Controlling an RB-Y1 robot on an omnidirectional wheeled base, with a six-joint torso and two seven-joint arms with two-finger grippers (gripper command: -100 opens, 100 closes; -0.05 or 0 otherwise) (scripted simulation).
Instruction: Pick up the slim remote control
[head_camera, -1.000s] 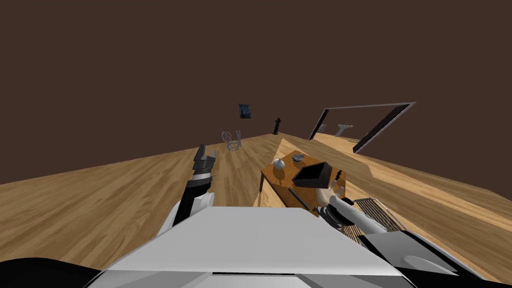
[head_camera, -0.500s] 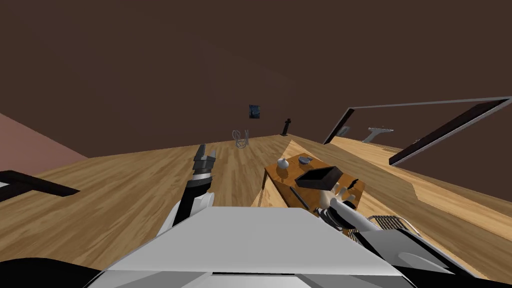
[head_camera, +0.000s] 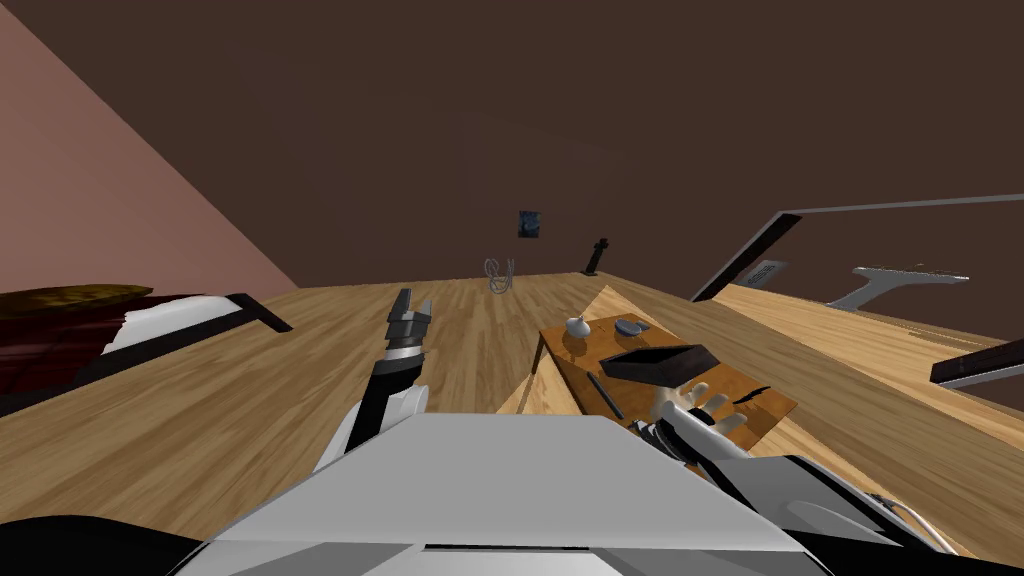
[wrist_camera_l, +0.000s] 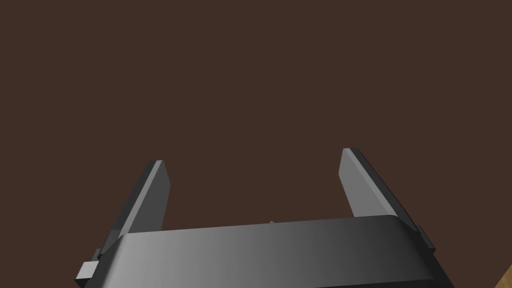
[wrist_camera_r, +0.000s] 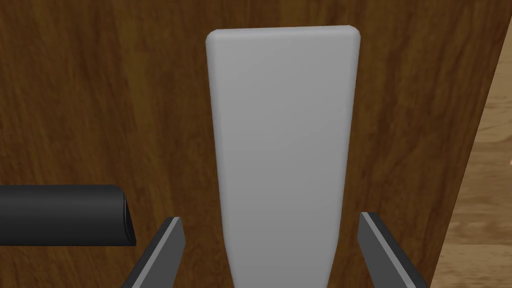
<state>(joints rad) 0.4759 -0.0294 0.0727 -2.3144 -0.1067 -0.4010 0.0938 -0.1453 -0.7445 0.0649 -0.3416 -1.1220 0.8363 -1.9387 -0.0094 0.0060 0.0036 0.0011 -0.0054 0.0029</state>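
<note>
Left gripper (head_camera: 413, 303) hangs over the wood floor (head_camera: 300, 360), left of the table (head_camera: 598, 347), blades spread wide. On the dark brown wooden table the slim remote (wrist_camera_r: 282, 140), plain light grey, lies flat near the table's edge. Right gripper (wrist_camera_r: 271, 217) sits right at its near end, blades apart, one on either side, both just clear of it. A black rounded bar (wrist_camera_r: 60, 215) lies just beside one blade.

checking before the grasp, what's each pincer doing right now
left pincer: open, holding nothing
right pincer: open, astride the slim grey remote, not gripping it
</note>
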